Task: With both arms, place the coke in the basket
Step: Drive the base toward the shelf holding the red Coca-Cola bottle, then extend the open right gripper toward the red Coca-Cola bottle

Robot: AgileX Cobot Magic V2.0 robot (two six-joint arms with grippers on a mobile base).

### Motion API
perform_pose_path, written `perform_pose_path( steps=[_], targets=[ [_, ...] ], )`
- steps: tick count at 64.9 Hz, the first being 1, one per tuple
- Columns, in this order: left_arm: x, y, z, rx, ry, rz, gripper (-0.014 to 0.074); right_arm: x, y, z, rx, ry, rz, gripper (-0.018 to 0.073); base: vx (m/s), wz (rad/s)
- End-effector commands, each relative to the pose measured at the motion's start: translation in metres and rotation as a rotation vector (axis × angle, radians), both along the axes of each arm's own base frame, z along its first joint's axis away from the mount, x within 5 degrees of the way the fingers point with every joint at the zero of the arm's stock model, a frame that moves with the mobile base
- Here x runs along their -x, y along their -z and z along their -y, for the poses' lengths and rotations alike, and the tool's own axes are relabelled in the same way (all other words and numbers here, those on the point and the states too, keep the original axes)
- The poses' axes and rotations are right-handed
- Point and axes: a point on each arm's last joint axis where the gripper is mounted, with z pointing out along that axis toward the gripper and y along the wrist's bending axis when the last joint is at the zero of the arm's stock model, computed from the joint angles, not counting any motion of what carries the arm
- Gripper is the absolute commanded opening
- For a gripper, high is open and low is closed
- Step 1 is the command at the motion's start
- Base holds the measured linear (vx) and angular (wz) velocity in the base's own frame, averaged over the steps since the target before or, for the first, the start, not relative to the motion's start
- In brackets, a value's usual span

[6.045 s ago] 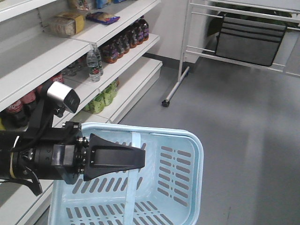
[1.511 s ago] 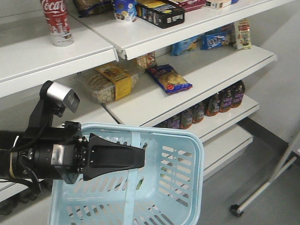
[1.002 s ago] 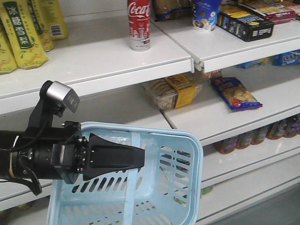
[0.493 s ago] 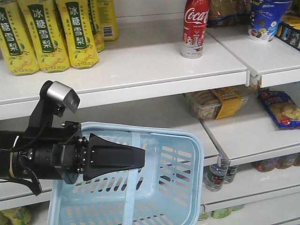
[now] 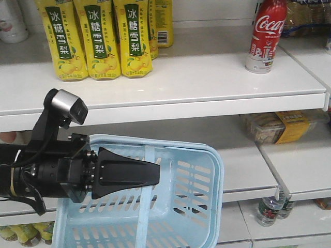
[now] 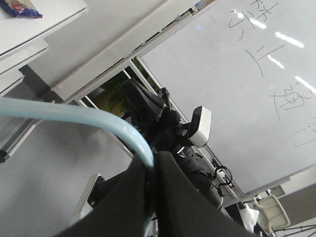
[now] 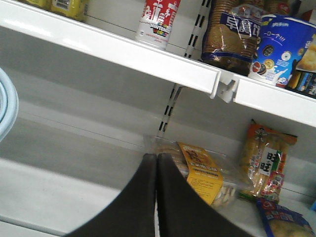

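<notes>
The coke [image 5: 266, 36], red-wrapped, stands upright on the upper shelf at the far right; it also shows at the top of the right wrist view [image 7: 158, 22]. The light blue basket [image 5: 217, 165] hangs in front of the shelves. My left gripper [image 5: 155, 173] reaches in from the left and is shut on the basket's handle [image 5: 146, 206]; in the left wrist view the handle [image 6: 98, 118] runs into the closed jaws [image 6: 155, 158]. My right gripper [image 7: 157, 157] is shut on nothing, facing the shelf below the coke, with the basket rim [image 7: 7, 108] at its left.
Yellow drink bottles [image 5: 98, 39] line the upper shelf left of the coke. A wrapped biscuit pack [image 5: 282, 126] lies on the shelf below, and water bottles [image 5: 269, 209] stand lower down. Snack bags and a blue cup [image 7: 281, 47] sit right of the coke.
The view has swept left along the shelves: the coke has slid to the right of the frame and yellow bottles came in. The left gripper and basket keep their place in frame.
</notes>
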Motion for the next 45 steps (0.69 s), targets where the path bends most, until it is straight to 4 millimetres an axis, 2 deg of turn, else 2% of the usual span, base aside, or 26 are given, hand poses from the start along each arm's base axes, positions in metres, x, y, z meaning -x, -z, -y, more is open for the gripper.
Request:
perform_pose_path(
  steps=[1,45],
  targets=[
    [0.0177,-0.0276,-0.0007,0.179,0.150,0.025,-0.0007,0.0007,-0.0026,0.0006,0.007,0.010,0.071,-0.0009,0.04,0.19],
    [0.0177,-0.0276,-0.0007,0.179,0.150,0.025,-0.0007,0.0007,-0.0026,0.0006,0.007,0.010,0.071,-0.0009,0.03,0.14]
  ],
)
